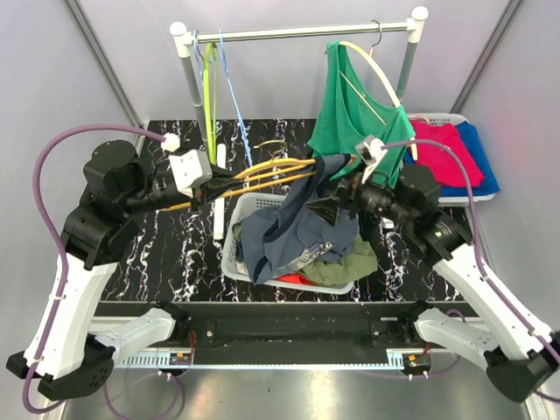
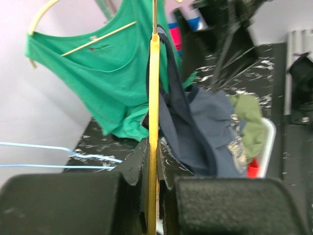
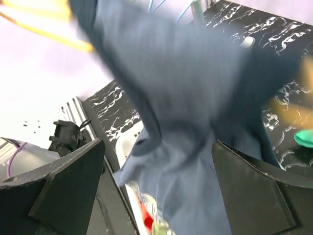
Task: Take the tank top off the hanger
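Note:
A navy tank top [image 1: 297,223] hangs from one end of a yellow hanger [image 1: 271,171] above the laundry basket. My left gripper [image 1: 214,184] is shut on the hanger's other end. In the left wrist view the hanger [image 2: 154,98] runs edge-on between the closed fingers [image 2: 154,161], with the navy tank top [image 2: 205,132] draped to its right. My right gripper [image 1: 337,197] is at the tank top's upper right. In the right wrist view it [image 3: 156,161] is open, and blurred navy cloth [image 3: 186,122] hangs between the wide-apart fingers [image 3: 68,186].
A white basket [image 1: 229,254] with olive and red clothes sits below. A green tank top [image 1: 354,114] on a beige hanger hangs from the rack rail [image 1: 297,33]. A tray with red and blue clothes [image 1: 455,153] lies at the back right. Blue and green hangers [image 1: 214,79] hang at the left.

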Action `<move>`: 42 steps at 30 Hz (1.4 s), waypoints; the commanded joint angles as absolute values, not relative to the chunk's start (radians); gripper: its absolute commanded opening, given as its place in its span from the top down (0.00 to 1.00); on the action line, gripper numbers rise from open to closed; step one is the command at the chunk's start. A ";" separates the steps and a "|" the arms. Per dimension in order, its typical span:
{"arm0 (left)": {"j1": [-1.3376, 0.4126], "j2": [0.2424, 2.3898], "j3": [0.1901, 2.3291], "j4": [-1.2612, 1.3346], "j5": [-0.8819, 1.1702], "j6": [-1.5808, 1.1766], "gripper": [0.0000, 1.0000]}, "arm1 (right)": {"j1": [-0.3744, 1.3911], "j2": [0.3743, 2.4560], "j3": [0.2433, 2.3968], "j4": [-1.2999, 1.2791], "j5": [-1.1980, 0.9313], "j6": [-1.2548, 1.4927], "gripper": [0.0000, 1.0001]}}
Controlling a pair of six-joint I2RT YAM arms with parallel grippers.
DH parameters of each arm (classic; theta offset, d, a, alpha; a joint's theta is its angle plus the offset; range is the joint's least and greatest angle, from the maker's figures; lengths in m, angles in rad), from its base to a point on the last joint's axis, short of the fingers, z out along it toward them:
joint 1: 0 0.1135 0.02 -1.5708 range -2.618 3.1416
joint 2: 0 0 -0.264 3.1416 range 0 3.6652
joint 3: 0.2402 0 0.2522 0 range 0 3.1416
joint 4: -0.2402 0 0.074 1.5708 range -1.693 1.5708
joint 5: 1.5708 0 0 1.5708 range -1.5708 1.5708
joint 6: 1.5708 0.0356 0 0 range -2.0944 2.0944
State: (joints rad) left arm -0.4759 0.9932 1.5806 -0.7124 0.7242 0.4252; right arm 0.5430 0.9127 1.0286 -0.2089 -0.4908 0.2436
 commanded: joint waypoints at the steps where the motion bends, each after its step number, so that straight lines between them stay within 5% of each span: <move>1: -0.476 0.971 1.563 -0.598 0.804 0.339 0.98 | 0.653 1.003 1.120 -0.083 -0.372 0.189 0.00; 3: -0.476 0.971 1.565 -0.597 0.808 0.337 0.97 | 0.701 1.032 1.149 -0.113 -0.268 0.157 0.04; 6: -0.476 0.965 1.560 -0.597 0.811 0.334 0.97 | 0.741 1.080 1.178 -0.152 -0.180 0.135 0.22; 7: -0.476 0.962 1.559 -0.595 0.813 0.336 0.97 | 0.742 1.080 1.178 -0.156 -0.169 0.137 0.36; 15: -0.477 0.916 1.522 -0.597 0.795 0.345 0.97 | 0.741 0.963 1.135 -0.204 -0.005 0.120 1.00; 32: -0.476 0.844 1.523 -0.741 0.804 0.445 0.99 | 0.744 0.799 1.164 -0.452 0.366 0.006 1.00; 42: -0.476 0.747 1.571 -0.867 0.606 0.542 1.00 | 0.742 0.764 1.118 -0.554 0.284 0.052 0.95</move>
State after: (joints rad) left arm -0.4744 0.7921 1.5116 -0.8566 0.7330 0.4927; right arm 0.7391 0.7803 1.1191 -0.5236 0.3206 0.0250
